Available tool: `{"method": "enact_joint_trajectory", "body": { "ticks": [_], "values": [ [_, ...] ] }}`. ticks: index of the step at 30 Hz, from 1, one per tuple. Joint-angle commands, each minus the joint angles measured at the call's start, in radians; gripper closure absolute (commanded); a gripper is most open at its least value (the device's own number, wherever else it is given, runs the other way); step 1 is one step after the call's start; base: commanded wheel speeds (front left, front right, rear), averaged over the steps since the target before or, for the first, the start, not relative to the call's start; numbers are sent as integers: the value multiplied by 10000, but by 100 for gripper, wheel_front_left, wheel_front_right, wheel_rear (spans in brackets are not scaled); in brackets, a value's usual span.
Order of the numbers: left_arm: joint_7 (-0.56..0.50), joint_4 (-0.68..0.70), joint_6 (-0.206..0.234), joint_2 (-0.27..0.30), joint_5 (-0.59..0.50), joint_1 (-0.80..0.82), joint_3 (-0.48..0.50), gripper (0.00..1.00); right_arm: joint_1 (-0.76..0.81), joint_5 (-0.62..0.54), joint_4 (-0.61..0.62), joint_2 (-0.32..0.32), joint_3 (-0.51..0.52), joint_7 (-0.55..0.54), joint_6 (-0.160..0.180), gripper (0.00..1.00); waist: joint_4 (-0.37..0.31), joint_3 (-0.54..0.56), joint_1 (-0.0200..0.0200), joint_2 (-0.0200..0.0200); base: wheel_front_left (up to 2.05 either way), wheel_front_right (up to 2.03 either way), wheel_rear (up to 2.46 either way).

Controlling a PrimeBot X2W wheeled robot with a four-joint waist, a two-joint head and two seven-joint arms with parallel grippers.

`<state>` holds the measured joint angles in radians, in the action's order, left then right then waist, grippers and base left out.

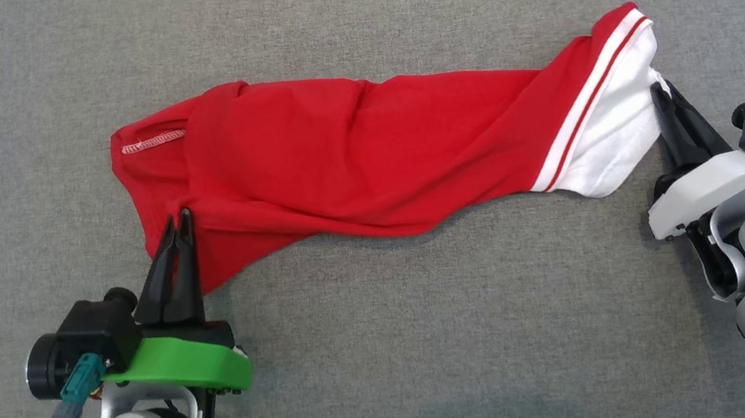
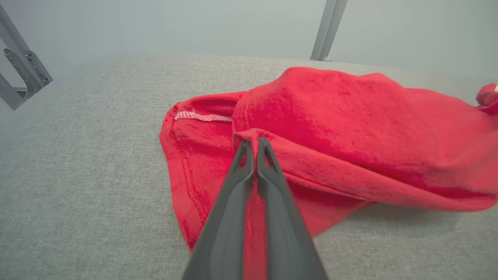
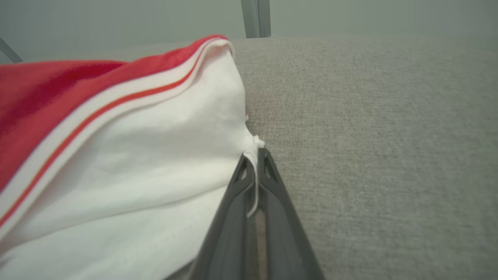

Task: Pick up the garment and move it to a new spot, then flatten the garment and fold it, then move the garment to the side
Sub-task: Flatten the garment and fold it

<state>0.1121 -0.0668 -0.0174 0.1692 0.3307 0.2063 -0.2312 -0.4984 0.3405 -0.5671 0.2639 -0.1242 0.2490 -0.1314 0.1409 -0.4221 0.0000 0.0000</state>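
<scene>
The garment [image 1: 365,152] is a red piece with a white end and a red-and-white stripe, stretched in a long band across the grey cloth surface. My left gripper [image 1: 177,220] is shut on its red left end; in the left wrist view the fingers [image 2: 253,146] pinch a raised red fold [image 2: 334,116]. My right gripper [image 1: 658,91] is shut on the white right end. The right wrist view shows a thin white edge of the garment [image 3: 155,147] caught between the closed tips [image 3: 253,153].
Grey fabric surface [image 1: 433,345] spreads all around the garment, with wide room in front and behind. Metal frame legs [image 2: 328,29] stand past the far edge, and a bracket [image 2: 23,66] stands at the far left.
</scene>
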Motion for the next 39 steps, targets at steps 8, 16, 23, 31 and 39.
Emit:
{"method": "enact_joint_trajectory", "body": {
  "ticks": [8,16,23,31,39],
  "values": [
    [750,1198,416,329,-393,344,403,100,614,244,2722,-169,903,178,15,100,-503,614,0,0,0,0,0],
    [407,2813,499,948,-589,1221,835,100,588,106,6425,-300,1824,182,15,100,-1049,1518,0,0,0,0,0],
    [-104,3772,391,1290,-705,2306,867,100,235,-208,8471,-319,2499,-216,14,100,-1328,2313,0,0,0,0,0],
    [-605,4581,618,1436,-918,2805,917,100,501,-387,9655,-457,3043,-1215,14,100,-1605,2865,0,0,0,0,0],
    [-671,4580,634,1392,-841,3096,845,100,297,-269,9498,-444,3065,-1503,14,100,-1749,2612,0,0,0,0,0]
  ]
}}
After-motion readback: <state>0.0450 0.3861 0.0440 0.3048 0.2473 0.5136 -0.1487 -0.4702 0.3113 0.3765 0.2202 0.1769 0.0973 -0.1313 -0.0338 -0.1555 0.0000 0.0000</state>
